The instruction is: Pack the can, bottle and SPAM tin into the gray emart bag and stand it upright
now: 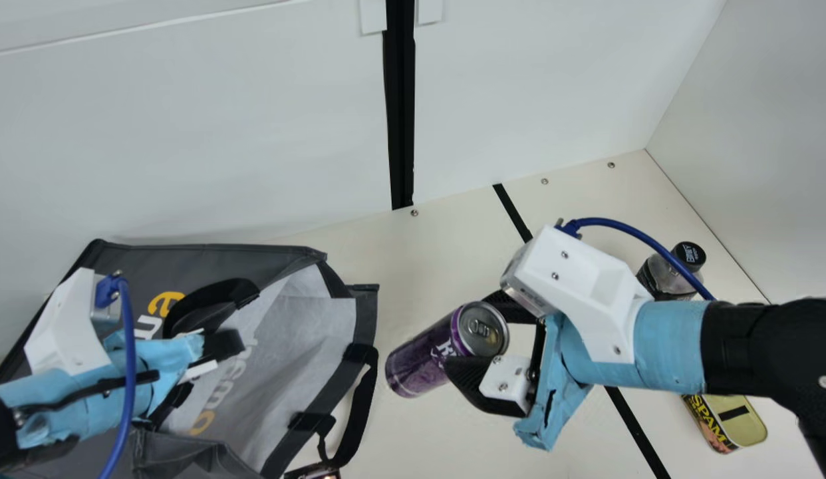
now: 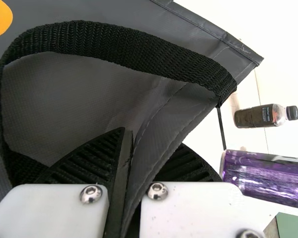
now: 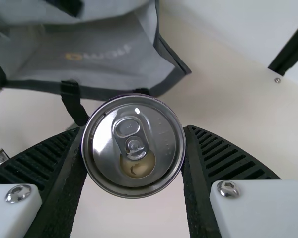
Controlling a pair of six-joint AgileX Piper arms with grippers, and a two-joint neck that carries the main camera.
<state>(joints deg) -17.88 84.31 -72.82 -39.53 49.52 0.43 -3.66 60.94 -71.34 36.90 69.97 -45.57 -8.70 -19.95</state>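
Right arm is closest up in the main view, its pincer clamped around the purple can, which sits tilted near the mouth of the gray emart bag. Left pincer has the bag's edge pinched, and yeah, the bottle and SPAM tin are both out on the surface.
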